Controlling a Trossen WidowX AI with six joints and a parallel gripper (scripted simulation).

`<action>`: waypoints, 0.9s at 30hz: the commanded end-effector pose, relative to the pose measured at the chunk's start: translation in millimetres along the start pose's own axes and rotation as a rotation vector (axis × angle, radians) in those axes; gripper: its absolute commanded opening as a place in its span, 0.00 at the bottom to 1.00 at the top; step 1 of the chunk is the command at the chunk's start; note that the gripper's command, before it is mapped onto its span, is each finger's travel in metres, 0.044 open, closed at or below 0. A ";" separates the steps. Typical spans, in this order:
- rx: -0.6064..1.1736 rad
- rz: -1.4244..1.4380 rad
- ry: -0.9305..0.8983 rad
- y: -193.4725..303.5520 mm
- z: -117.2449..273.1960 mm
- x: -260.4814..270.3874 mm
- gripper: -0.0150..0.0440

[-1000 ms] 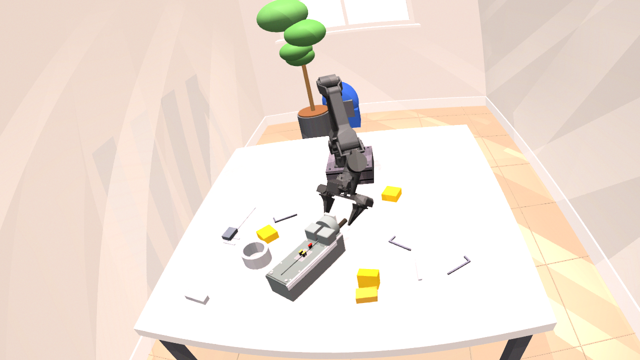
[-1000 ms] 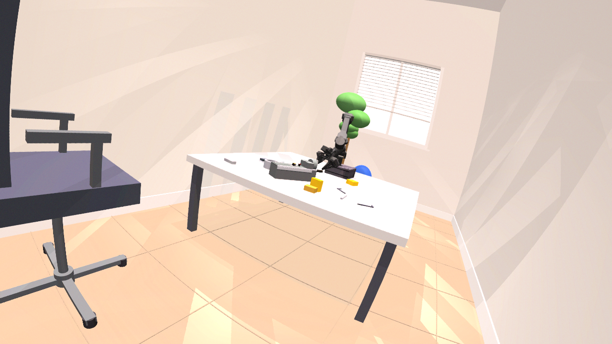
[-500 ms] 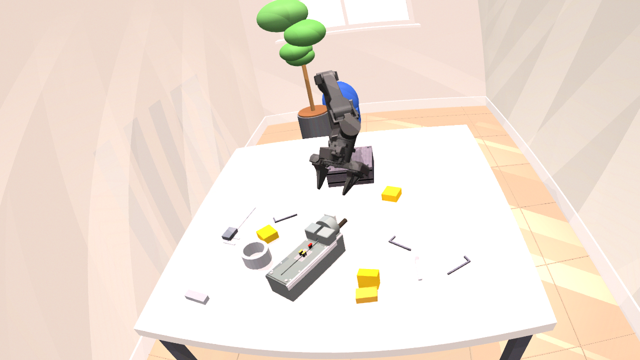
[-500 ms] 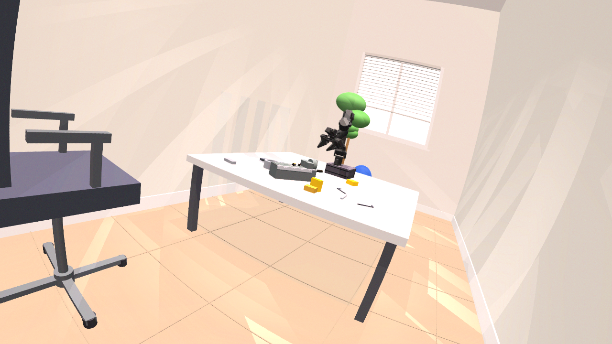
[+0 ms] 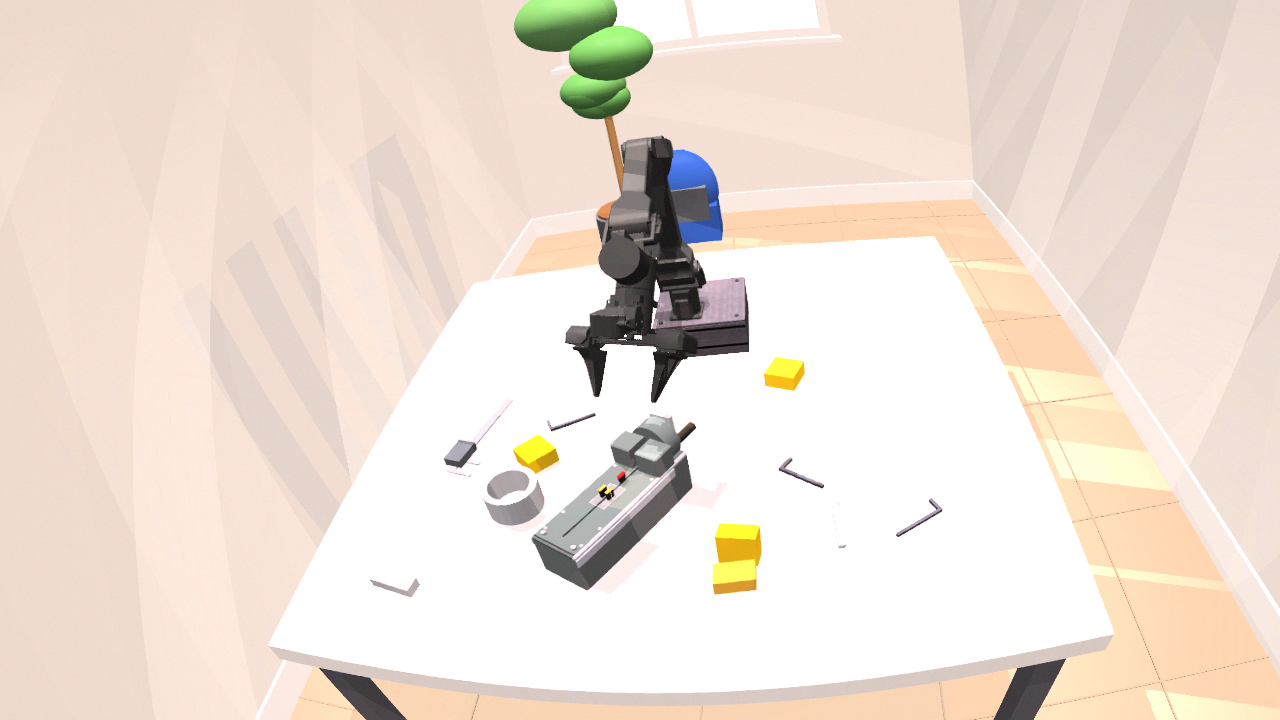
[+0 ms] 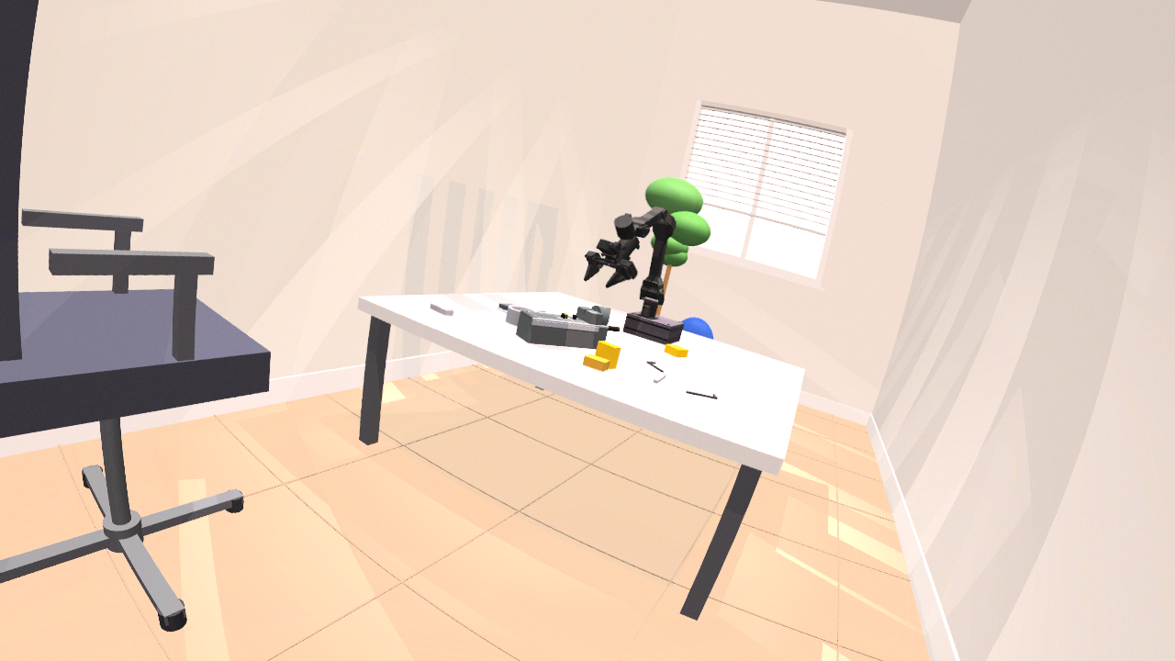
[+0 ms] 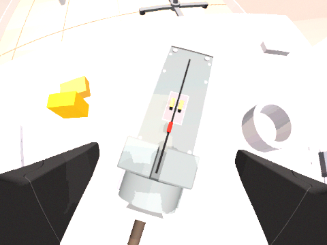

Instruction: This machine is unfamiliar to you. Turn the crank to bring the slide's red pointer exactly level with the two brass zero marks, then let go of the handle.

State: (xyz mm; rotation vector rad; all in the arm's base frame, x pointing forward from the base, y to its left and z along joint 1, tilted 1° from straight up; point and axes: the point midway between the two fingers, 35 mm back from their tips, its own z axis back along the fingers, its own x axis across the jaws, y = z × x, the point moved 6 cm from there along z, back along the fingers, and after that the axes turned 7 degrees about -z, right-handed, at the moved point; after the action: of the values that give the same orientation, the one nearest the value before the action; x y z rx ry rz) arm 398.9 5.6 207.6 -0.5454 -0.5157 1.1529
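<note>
The grey machine (image 5: 617, 528) (image 6: 558, 329) (image 7: 191, 88) stands on the table, its long slot running away from the crank end. The red pointer (image 5: 621, 476) (image 7: 169, 127) sits in the slot between the grey blocks and the two brass zero marks (image 5: 605, 491) (image 7: 176, 104). It is off the marks, on the crank side. The brown crank handle (image 5: 686, 432) (image 6: 612, 329) (image 7: 137, 233) sticks out at the machine's near end in the wrist view. My gripper (image 5: 624, 398) (image 6: 598, 283) (image 7: 169, 154) is wide open and empty, raised above and behind the crank end, away from the handle.
A grey ring (image 5: 512, 497) (image 7: 266, 128) and a yellow block (image 5: 536, 453) lie beside the machine. Two more yellow blocks (image 5: 737, 542) (image 7: 68, 104) stand on its other side. Another yellow block (image 5: 784, 373) lies near the arm's base. Hex keys (image 5: 802, 473) (image 5: 919, 518) lie at the right.
</note>
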 end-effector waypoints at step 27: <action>-0.007 0.077 -0.088 -6.5 -55.0 -33.4 1.00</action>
State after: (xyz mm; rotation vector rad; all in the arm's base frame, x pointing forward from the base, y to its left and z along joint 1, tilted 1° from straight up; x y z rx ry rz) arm 427.4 -35.5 166.1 -0.5260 -0.5730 1.2493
